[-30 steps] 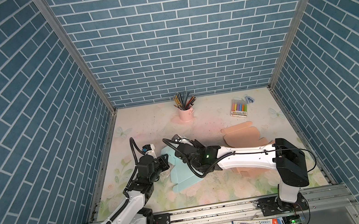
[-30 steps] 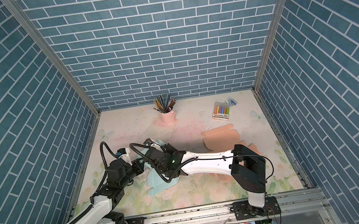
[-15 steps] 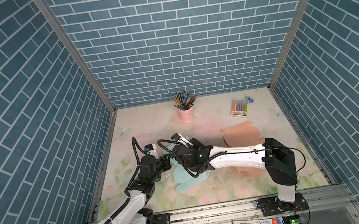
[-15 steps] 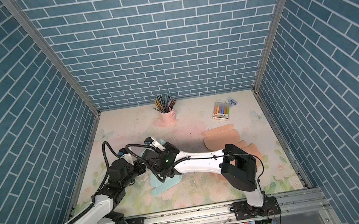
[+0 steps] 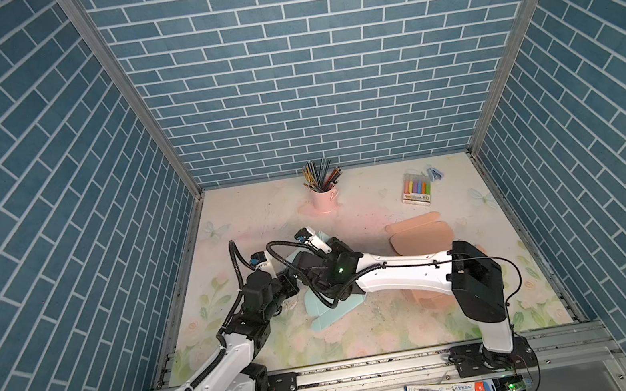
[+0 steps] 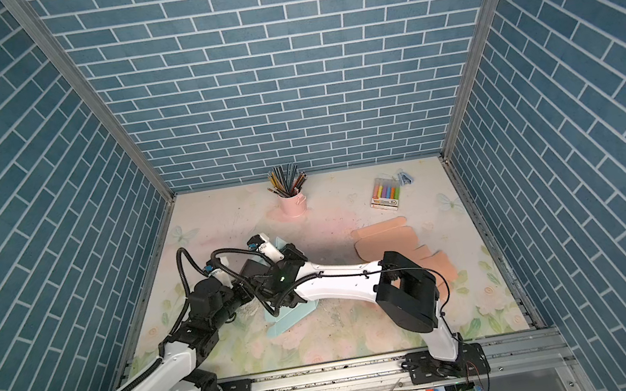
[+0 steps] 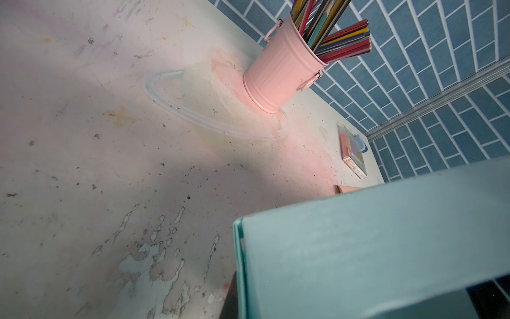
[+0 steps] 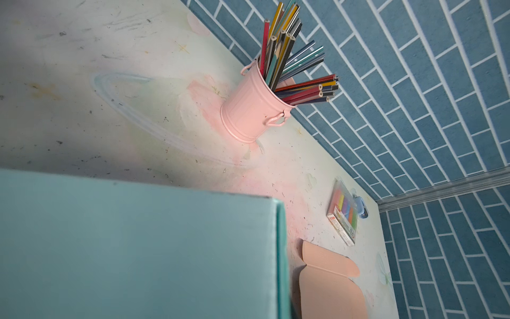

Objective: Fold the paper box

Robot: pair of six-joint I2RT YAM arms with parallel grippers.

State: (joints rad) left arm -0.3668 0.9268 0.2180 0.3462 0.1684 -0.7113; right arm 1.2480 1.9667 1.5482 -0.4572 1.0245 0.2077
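The teal paper box (image 5: pixel 337 311) (image 6: pixel 292 316) lies half folded at the table's centre-left in both top views, mostly covered by the two arms. My left gripper (image 5: pixel 289 285) (image 6: pixel 244 293) reaches it from the left and is shut on a doubled wall of the box. One dark finger (image 7: pixel 230 299) shows beside that wall's edge (image 7: pixel 239 262). My right gripper (image 5: pixel 306 265) (image 6: pixel 256 273) crosses over from the right and is shut on the box's far wall. The teal panel (image 8: pixel 138 248) hides its jaws in the right wrist view.
A pink cup of pencils (image 5: pixel 323 200) stands at the back centre. A pack of coloured markers (image 5: pixel 417 188) lies at the back right. A flat peach box blank (image 5: pixel 420 233) lies right of centre, another peach piece (image 5: pixel 427 298) under the right arm. Blue brick walls enclose the table.
My right arm has slid left over the teal box toward the left gripper, and its jaws have closed. The left arm has hardly moved.
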